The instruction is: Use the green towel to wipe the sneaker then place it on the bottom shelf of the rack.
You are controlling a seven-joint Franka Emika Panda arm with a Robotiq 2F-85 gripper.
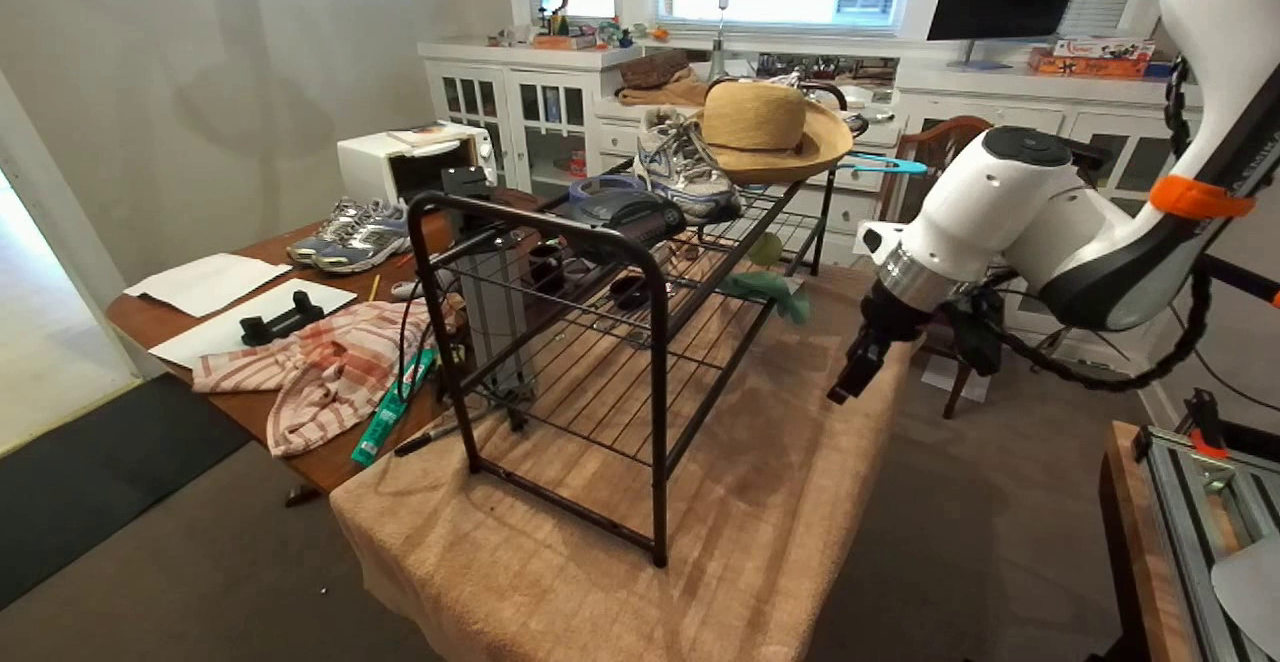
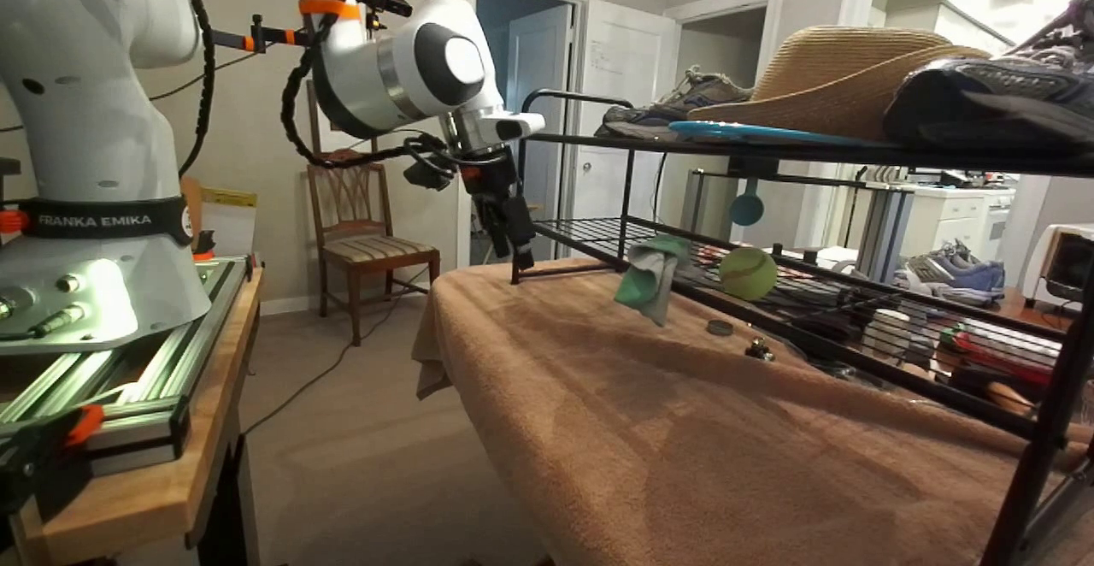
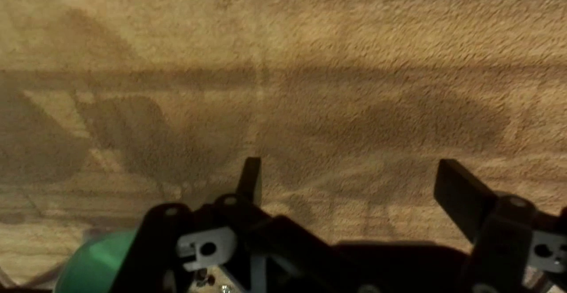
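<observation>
The green towel (image 1: 768, 288) is draped at the front edge of the rack's lower wire shelf; it also hangs there in an exterior view (image 2: 651, 280). In the wrist view a green patch (image 3: 98, 262), likely the towel, shows at bottom left, partly hidden by a finger. A grey sneaker (image 1: 690, 170) sits on the top shelf of the black rack (image 1: 658, 362) beside a straw hat; it also shows in an exterior view (image 2: 996, 104). Another sneaker (image 2: 688, 100) is beyond the hat. My gripper (image 3: 350, 169) is open and empty above the tan cloth, in front of the rack (image 1: 848, 382) (image 2: 514, 254).
The straw hat (image 1: 760, 127), a light-blue item (image 1: 885, 164) and a dark device (image 1: 625, 212) are on the top shelf. A tennis ball (image 2: 748, 274) is beside the towel. Small items lie under the rack. A side table (image 1: 270, 252) holds more sneakers (image 1: 355, 234) and a striped cloth (image 1: 330, 362).
</observation>
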